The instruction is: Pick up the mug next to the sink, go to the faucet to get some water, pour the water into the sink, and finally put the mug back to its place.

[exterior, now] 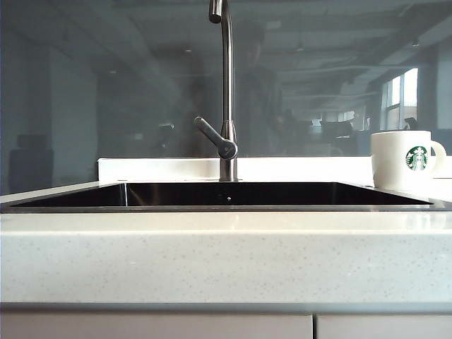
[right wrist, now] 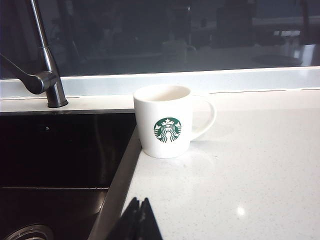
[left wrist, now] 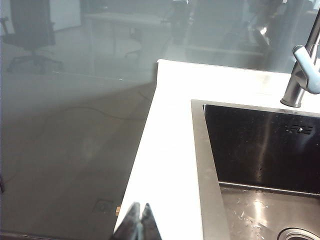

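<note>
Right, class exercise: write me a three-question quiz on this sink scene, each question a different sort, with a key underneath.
1. True or false: the mug stands upright on the counter beside the sink, its handle pointing away from the basin.
2. Multiple choice: the faucet rises from A) the sink's back edge, B) the counter beside the mug, C) the front rim.
3. Fill in: the left gripper and the right gripper are both ___, and neither holds anything.

Key: 1 true. 2 A. 3 shut.
</note>
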You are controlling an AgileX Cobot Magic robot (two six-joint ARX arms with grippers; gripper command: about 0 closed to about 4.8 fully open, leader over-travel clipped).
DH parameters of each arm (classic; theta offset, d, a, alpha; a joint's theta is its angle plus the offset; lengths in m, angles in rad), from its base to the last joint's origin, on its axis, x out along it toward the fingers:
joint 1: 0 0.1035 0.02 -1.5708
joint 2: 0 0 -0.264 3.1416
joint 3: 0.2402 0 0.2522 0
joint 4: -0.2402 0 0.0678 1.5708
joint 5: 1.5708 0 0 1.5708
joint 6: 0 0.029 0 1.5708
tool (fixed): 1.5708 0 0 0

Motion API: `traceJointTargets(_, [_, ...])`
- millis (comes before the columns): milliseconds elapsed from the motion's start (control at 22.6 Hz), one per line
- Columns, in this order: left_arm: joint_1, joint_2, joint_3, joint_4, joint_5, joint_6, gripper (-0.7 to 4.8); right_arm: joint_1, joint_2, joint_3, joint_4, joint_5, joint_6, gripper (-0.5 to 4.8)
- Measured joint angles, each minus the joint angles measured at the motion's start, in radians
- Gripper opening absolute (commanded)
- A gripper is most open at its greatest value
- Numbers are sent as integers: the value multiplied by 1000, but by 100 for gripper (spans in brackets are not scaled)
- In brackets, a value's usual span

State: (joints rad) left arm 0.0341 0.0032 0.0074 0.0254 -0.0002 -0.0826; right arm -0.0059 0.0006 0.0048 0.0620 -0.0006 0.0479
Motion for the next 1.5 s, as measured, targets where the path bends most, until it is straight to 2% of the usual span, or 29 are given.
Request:
traceJointTargets(397, [0,0,0,0,0,-1,-3,0,0,0,3,-1,10,-2])
traceJointTargets(442, [0,0,0,2,0,-1,-3,0,0,0,13,0,30,-2])
traceJointTargets(530, [0,0,0,24,0,-4,-3,0,0,0,55,11,145,-2])
traceJointTargets(574, [0,0,0,52,0,-16,-3,0,0,0,64,53,218,-2])
traceJointTargets(618, [0,0,0,69,0,-35,-3,0,0,0,67,77,241,-2])
traceJointTargets(662, [0,0,0,124,5,-105,-3,0,0,3,91,103,256,-2])
traceJointTargets(751, [0,0,9,230,42,-182,-3,0,21,61,93,151,259,-2])
traceJointTargets(883, [0,13,76,236,52,-190,-3,-1,120,172,145,217,251,-2])
traceJointTargets(1060, [0,180,190,249,56,-164,-3,-2,493,340,301,226,87,-1])
traceJointTargets(1104, [0,273,218,275,80,-145,-3,-25,649,392,377,204,55,-1])
traceJointTargets(1148, [0,333,228,298,89,-142,-4,-48,712,408,401,184,50,-1])
traceJointTargets(1192, [0,439,230,377,109,-142,-3,-130,895,458,473,104,45,-1])
traceJointTargets(1237, [0,488,230,428,127,-142,-4,-172,975,474,511,54,50,-1])
traceJointTargets(1281, [0,591,230,552,171,-142,-4,-254,1108,487,568,-82,85,-1])
traceJointTargets(1325, [0,632,230,610,184,-142,-4,-286,1165,496,592,-157,106,-1])
traceJointTargets(1369, [-1,723,244,716,201,-141,-4,-333,1279,538,673,-292,125,-1])
traceJointTargets(1413, [-1,767,256,751,209,-140,-4,-349,1327,559,713,-330,127,1])
traceJointTargets(1457, [-1,863,286,797,250,-140,-4,-376,1405,585,769,-383,121,16])
traceJointTargets(1502, [-1,895,295,802,264,-140,-4,-378,1440,593,772,-398,105,73])
